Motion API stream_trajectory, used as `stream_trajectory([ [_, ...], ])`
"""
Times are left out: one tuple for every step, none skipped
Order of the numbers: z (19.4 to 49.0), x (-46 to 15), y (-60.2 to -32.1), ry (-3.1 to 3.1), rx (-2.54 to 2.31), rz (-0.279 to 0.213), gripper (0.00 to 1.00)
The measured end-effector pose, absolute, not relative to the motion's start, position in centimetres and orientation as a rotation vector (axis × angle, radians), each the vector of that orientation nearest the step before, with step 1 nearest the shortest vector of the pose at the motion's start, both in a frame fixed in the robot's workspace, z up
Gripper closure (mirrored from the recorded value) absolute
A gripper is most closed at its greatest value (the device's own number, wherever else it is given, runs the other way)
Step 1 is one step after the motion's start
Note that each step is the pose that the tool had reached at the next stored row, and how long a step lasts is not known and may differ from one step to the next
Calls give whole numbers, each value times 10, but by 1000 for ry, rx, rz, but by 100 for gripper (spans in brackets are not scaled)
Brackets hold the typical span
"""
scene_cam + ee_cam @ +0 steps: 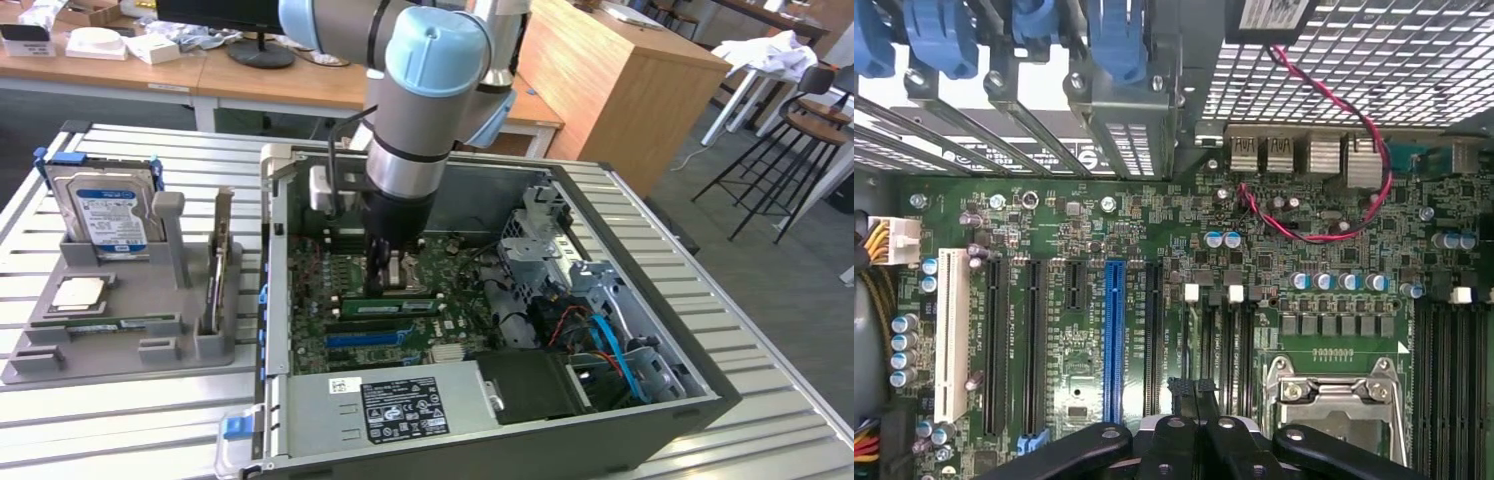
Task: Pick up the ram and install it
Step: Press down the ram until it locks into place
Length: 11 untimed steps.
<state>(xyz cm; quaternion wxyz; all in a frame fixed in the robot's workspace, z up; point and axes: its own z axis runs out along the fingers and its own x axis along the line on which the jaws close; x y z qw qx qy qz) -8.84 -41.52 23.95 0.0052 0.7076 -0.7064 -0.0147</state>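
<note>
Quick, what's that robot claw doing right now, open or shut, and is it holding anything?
Gripper: shut, fingertips pressed together with nothing between them, hovering over the motherboard inside the computer case.

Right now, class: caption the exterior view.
Robot arm's shut fingers poised inside open computer case, above motherboard.

Open computer case at centre frame, parts tray to its left

In the exterior view, the grey open computer case (641,300) holds the green motherboard (400,330); the grey plastic parts tray (120,330) sits at left, a silver boxy hard drive (110,215) upright in it.
</note>
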Motion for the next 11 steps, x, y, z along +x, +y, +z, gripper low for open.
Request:
stream_trajectory([
  [239, -88, -415, -2212, 2216, -46, 90],
  [239, -88, -415, -2212, 2216, -46, 90],
  [239, -88, -415, -2212, 2216, -46, 90],
  [239, -88, -415, -2212, 2216, -46, 90],
  [239, -88, -415, -2212, 2216, -46, 90],
  [239, -88, -415, -2212, 2216, -46, 90],
  [238, -88, -415, -2212, 2216, -46, 90],
  [238, -88, -415, -2212, 2216, -46, 90],
  [237, -88, -415, -2212, 2216, -46, 90],
  [236, -88, -415, -2212, 2216, -46, 90],
  [236, -88, -415, -2212, 2216, -46, 90],
])
